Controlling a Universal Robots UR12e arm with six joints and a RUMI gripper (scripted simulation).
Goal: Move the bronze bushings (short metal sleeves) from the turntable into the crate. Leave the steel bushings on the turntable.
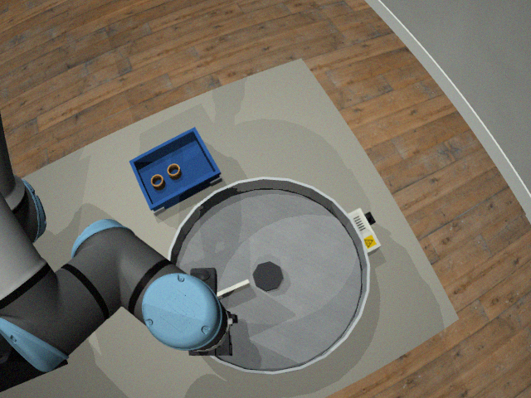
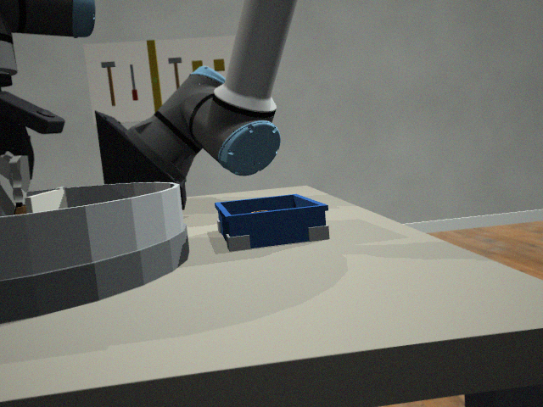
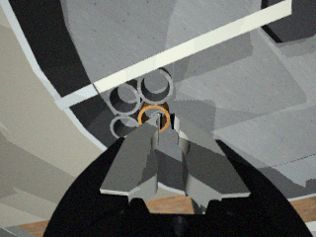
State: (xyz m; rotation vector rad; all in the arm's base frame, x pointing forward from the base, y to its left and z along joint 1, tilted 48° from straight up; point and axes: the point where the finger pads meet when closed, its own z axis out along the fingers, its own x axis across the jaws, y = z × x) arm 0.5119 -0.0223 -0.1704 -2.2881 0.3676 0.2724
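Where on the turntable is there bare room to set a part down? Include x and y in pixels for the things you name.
Bare: between the dark hub (image 1: 268,276) and the rim (image 1: 367,274) on the control box (image 1: 363,231) side. Crowded: by the white bar (image 1: 233,288) (image 3: 193,48), bushings and claw (image 3: 166,115).

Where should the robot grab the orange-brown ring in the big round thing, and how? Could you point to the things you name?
Probably by its thin wall on the side away from the grey rings (image 3: 172,87), coming straight down. The bronze ring (image 3: 140,117) (image 2: 20,209) stands with its hole up, so one finger fits inside and one outside, where no neighbour crowds it.

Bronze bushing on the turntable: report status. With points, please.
Gripper (image 2: 19,202) (image 3: 166,115) jaws slightly apart, tips at bushing (image 2: 20,209) (image 3: 140,118) rim. Bushing not lifted. Three steel bushings (image 3: 170,84) crowding it.
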